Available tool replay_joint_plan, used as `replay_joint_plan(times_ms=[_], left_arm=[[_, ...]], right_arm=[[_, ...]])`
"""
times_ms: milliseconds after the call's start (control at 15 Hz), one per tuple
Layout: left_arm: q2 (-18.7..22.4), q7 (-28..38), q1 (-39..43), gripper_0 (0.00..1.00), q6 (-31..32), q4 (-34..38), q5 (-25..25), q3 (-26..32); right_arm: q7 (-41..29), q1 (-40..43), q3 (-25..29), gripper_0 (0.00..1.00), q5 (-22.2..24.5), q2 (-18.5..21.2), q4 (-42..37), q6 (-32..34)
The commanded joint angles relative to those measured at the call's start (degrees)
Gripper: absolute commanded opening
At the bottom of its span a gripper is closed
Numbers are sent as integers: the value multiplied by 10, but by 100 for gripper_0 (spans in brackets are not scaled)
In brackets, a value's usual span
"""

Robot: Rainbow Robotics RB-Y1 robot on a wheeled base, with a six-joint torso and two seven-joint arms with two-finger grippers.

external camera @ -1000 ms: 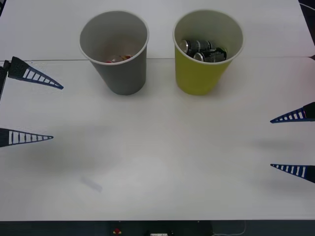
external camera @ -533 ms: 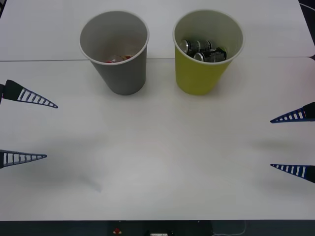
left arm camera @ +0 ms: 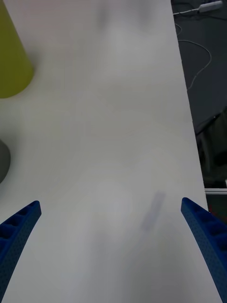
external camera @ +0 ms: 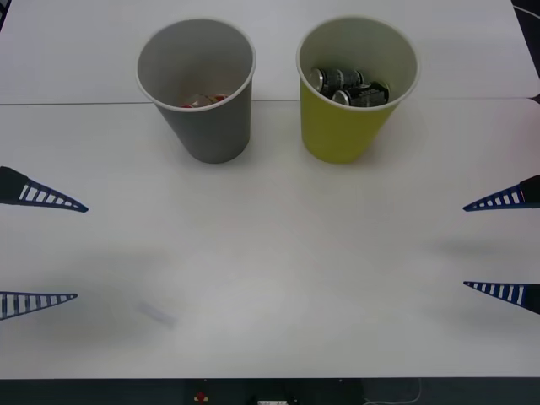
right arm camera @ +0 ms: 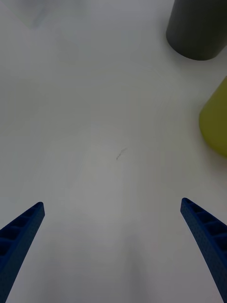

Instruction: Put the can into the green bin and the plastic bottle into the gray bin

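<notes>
The gray bin (external camera: pixel 198 89) stands at the back left of the white table (external camera: pixel 270 278). Red bits of the plastic bottle (external camera: pixel 202 101) show at its bottom. To its right stands the green bin (external camera: pixel 354 89) with dark cans (external camera: pixel 346 86) lying inside. My left gripper (external camera: pixel 80 251) hangs open at the left edge, apart from both bins. At the right edge my right gripper (external camera: pixel 464 246) is open too, with nothing between its fingers. The right wrist view has the gray bin (right arm camera: pixel 198 28) and the green bin (right arm camera: pixel 216 123) ahead; the left wrist view has the green bin (left arm camera: pixel 12 57).
A faint smudge (external camera: pixel 156 314) marks the table near the front left. The table's front edge (external camera: pixel 270 378) runs along the bottom of the front view, with dark floor and cables (left arm camera: pixel 198 47) beyond it in the left wrist view.
My left gripper has drawn back toward the front of the table, away from the gray bin, staying open. The right gripper and both bins have not moved.
</notes>
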State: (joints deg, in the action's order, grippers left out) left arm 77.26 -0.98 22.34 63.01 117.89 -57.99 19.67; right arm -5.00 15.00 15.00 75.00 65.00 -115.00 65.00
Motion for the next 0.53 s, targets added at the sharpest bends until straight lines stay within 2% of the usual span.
replay_joint_plan(times_ms=[67, 533], left_arm=[[0, 1, 23, 100, -25, 15, 1, 5], [-11, 2, 23, 100, -29, 9, -14, 5]], right_arm=[[0, 0, 0, 100, 0, 0, 0, 0], [0, 0, 0, 100, 0, 0, 0, 0]])
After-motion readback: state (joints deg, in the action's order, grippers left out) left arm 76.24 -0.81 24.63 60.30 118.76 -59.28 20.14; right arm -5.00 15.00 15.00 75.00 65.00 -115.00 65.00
